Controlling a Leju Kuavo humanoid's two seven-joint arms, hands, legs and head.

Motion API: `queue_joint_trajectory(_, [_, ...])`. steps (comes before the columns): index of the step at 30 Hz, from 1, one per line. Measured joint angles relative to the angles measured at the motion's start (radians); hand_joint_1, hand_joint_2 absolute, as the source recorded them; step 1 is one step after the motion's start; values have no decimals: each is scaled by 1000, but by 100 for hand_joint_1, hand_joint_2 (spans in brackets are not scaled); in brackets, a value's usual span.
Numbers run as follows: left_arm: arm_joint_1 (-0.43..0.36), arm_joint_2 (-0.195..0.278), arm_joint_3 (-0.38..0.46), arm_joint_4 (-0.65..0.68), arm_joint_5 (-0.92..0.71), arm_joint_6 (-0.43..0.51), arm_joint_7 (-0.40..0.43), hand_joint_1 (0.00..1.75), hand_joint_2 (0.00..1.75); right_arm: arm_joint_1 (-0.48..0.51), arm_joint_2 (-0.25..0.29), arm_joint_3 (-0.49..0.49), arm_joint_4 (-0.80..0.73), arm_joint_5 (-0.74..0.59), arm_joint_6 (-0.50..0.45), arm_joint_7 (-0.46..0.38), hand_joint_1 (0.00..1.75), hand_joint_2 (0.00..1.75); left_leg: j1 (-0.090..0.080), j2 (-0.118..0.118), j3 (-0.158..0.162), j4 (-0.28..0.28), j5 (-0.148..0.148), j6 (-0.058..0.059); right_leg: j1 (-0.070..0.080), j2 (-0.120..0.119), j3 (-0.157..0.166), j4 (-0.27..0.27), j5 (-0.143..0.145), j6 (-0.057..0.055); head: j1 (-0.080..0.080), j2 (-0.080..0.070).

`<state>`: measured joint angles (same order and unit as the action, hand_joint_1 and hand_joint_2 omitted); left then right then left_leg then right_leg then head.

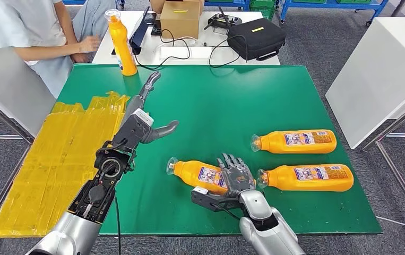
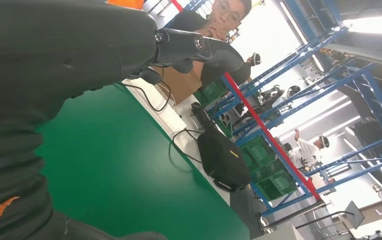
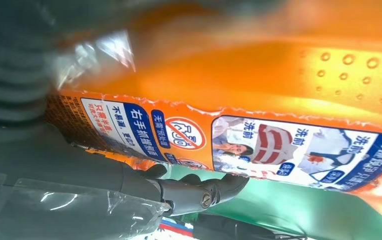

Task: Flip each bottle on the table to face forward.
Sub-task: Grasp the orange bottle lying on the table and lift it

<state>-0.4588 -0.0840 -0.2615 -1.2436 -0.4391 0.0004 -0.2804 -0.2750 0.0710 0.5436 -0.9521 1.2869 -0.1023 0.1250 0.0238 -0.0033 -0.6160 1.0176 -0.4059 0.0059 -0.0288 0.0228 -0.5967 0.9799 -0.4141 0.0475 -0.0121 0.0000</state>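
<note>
Three orange bottles lie on their sides on the green table [image 1: 216,101]. The nearest one [image 1: 197,174] has its cap to the left, and my right hand [image 1: 235,178] is open at its base end, fingers over the top and thumb on the near side. In the right wrist view its printed label [image 3: 279,145] faces the camera, with my fingers beside it. Two more bottles [image 1: 295,141] [image 1: 309,177] lie to the right, labels up. A fourth bottle [image 1: 122,45] stands upright at the back left. My left hand [image 1: 144,114] hovers over the table's left side, fingers spread and empty.
A yellow plastic sheet [image 1: 57,154] covers the table's left edge. A seated person [image 1: 41,32] is at the back left. Behind the table stand a cardboard box [image 1: 180,18], cables and a black bag [image 1: 256,37]. A white table [image 1: 380,69] is to the right.
</note>
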Motion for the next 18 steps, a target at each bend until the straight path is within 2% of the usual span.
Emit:
queue_joint_trajectory(15, [0, -8, 1, 1, 0, -12, 0, 0, 175, -17, 5, 0, 26, 22, 11, 8, 0, 175, 0, 1, 6, 0, -6, -1, 0, 1, -5, -1, -4, 1, 0, 0])
queue_joint_trajectory(16, [0, -8, 1, 1, 0, -12, 0, 0, 175, -19, 6, 0, 28, 24, 12, 10, 36, 175, 0, 1, 7, 0, -7, 0, 0, 1, -4, -1, -5, 1, 0, 0])
queue_joint_trajectory(18, [0, -8, 1, 1, 0, -13, 0, 0, 175, -20, 9, 0, 32, 29, 14, 15, 123, 175, 0, 1, 9, 0, -8, 0, 1, 1, -2, -1, -5, 1, 0, 0])
